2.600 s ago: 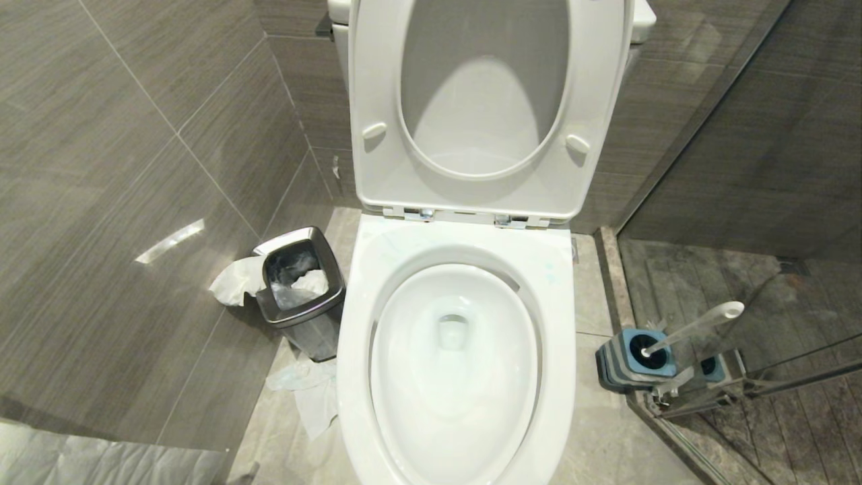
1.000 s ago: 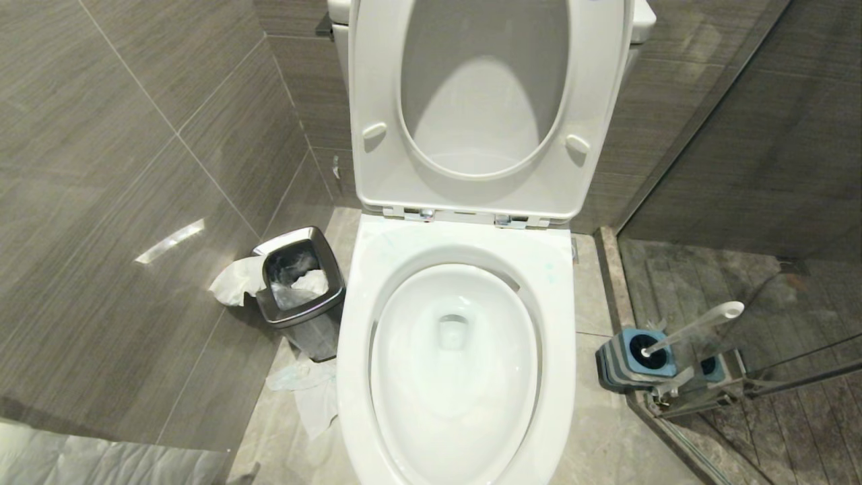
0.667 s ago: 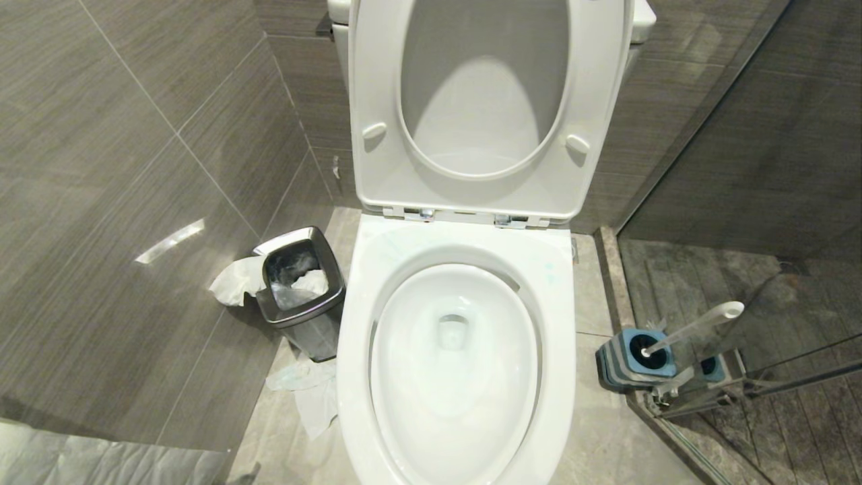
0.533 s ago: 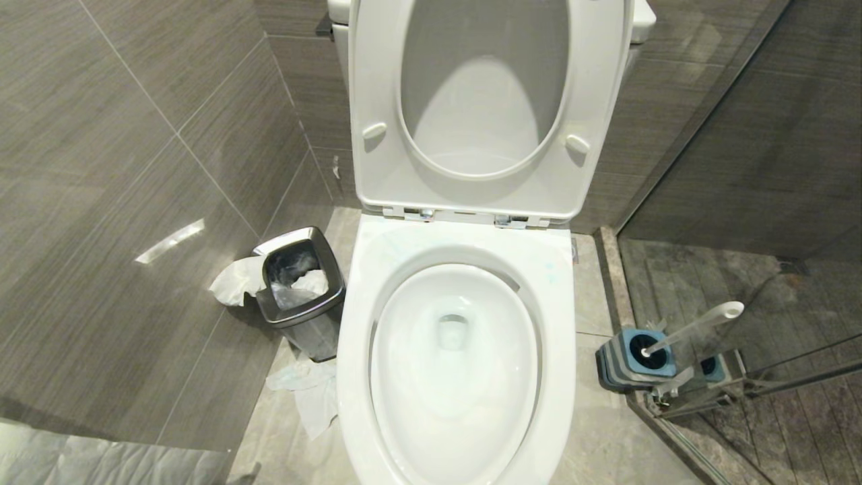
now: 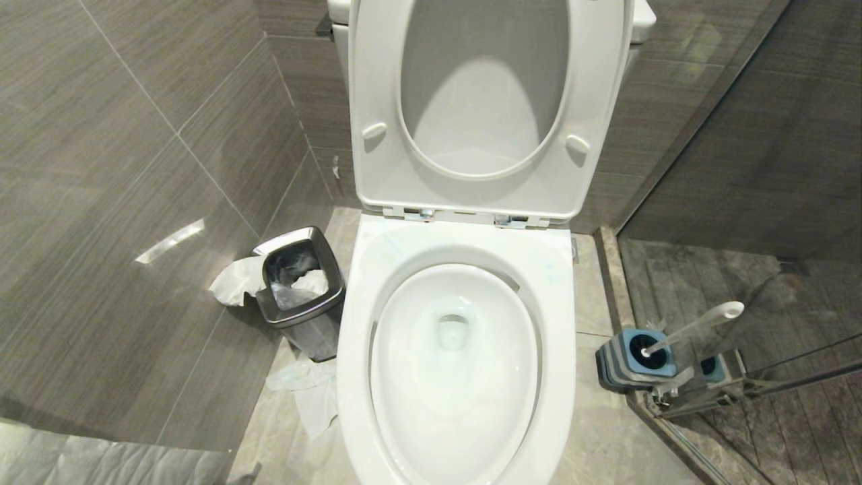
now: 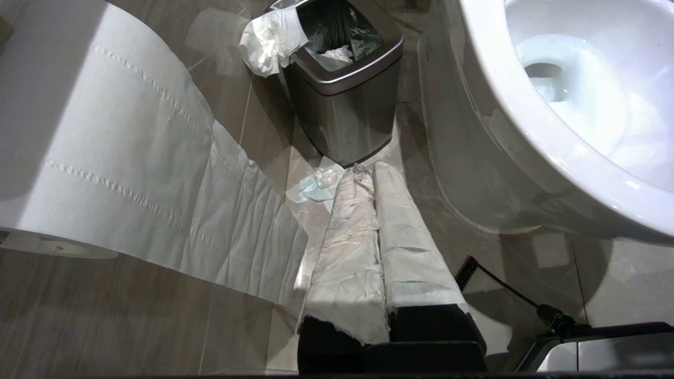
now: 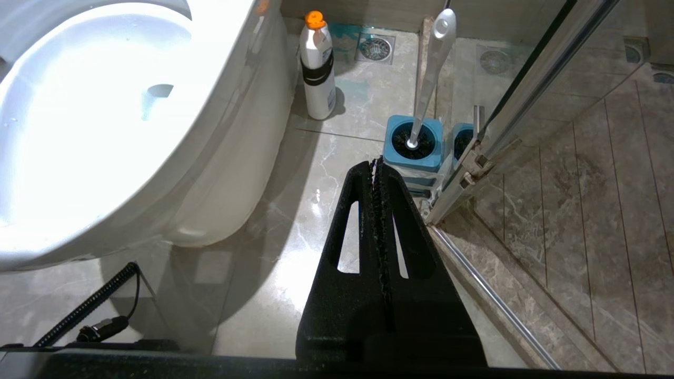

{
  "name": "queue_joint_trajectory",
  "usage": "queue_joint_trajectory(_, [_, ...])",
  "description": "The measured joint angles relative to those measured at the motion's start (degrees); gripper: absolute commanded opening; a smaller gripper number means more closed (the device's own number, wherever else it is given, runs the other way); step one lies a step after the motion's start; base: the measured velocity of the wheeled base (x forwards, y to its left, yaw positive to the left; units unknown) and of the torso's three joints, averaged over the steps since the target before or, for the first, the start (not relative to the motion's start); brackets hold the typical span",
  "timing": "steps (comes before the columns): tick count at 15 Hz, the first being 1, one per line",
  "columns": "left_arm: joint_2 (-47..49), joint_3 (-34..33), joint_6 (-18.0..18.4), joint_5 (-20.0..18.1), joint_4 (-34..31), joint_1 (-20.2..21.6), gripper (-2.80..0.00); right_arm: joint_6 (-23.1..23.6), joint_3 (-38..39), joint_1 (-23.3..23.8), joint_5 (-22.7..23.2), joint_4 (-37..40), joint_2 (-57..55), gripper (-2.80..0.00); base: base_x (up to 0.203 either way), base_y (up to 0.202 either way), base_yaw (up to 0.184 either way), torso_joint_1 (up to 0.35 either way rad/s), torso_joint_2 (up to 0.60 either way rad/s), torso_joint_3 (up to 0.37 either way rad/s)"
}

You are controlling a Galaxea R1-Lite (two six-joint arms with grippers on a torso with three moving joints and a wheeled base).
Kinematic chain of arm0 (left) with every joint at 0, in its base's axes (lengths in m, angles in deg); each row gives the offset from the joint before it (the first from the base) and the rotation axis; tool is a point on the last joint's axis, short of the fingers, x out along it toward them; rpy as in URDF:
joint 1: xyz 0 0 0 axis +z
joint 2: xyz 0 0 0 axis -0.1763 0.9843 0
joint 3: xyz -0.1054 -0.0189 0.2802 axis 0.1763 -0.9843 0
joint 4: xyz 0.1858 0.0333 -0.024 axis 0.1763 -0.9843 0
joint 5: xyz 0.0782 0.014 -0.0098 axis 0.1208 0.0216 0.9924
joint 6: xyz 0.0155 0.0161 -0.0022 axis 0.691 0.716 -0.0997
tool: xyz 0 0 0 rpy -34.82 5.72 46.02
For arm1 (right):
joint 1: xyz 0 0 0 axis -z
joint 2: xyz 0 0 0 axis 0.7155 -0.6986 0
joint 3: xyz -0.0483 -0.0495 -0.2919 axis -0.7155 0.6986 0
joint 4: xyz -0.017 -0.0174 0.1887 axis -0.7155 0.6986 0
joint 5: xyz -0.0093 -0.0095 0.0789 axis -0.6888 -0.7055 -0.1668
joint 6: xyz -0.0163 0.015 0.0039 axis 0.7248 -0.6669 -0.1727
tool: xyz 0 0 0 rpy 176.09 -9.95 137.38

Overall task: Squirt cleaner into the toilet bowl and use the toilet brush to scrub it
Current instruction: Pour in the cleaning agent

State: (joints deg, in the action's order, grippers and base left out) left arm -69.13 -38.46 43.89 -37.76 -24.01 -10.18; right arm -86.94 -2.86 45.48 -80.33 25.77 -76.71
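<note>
Right end effector (image 7: 378, 163) pressed together, empty, low over floor just short of toilet brush (image 7: 427, 68) standing in blue holder (image 7: 412, 145). Left end effector (image 6: 371, 171) paper-wrapped, pressed together, beside toilet bowl (image 5: 454, 357), near steel waste bin (image 6: 342, 89).

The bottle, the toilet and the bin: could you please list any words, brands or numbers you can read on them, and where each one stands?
No text can be read in any view.
Cleaner bottle, white with an orange cap and a dark band: its label is too small to read.
Toilet bowl: a small dark mark on its outer side in the left wrist view, too blurred to read.
Steel waste bin: no lettering visible.
Toilet brush and its blue holder: no lettering visible.
</note>
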Motion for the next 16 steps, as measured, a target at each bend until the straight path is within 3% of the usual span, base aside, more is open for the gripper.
queue_joint_trajectory(16, [0.02,0.00,0.00,-0.06,0.02,0.02,-2.80,-0.02,0.00,0.01,-0.04,0.04,0.00,-2.80,0.000,0.000,0.000,0.000,0.00,-0.011])
